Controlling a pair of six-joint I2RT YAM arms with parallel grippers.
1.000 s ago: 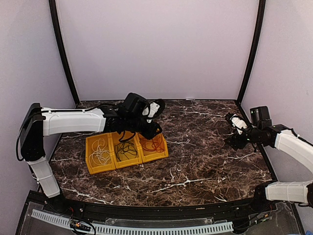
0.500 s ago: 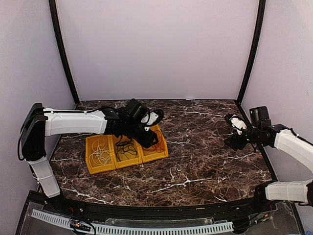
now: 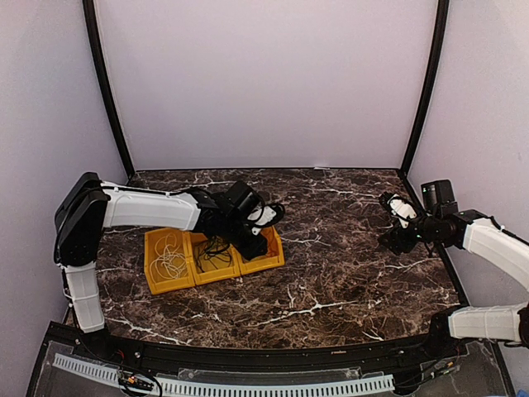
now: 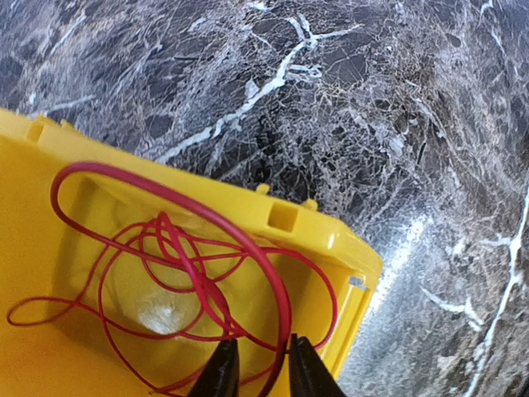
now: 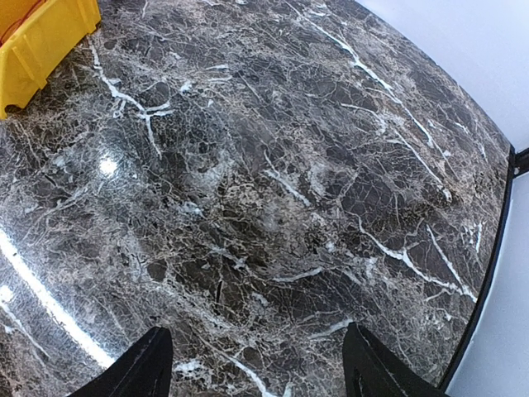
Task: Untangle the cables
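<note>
Three joined yellow bins [image 3: 165, 287] stand at the table's left. The white cable [image 3: 169, 255] lies coiled in the left bin and the black cable [image 3: 216, 256] in the middle one. The red cable [image 4: 178, 256] lies as loose loops in the right bin [image 4: 331, 240]. My left gripper [image 3: 261, 240] reaches down into that bin. In the left wrist view its gripper [image 4: 263, 357] has the jaws narrowly apart, with one red strand running between them against the right finger. My right gripper [image 3: 391, 240] hovers over bare table at the far right, wide open and empty [image 5: 260, 364].
The dark marble table [image 3: 347, 273] runs out to a black rim on the right [image 5: 496, 248]. A corner of the yellow bins [image 5: 41, 37] shows at the far left of the right wrist view. Pale walls close in the back and sides.
My left arm has dropped from above the bins down into the right bin, over the red cable. The right arm has not moved.
</note>
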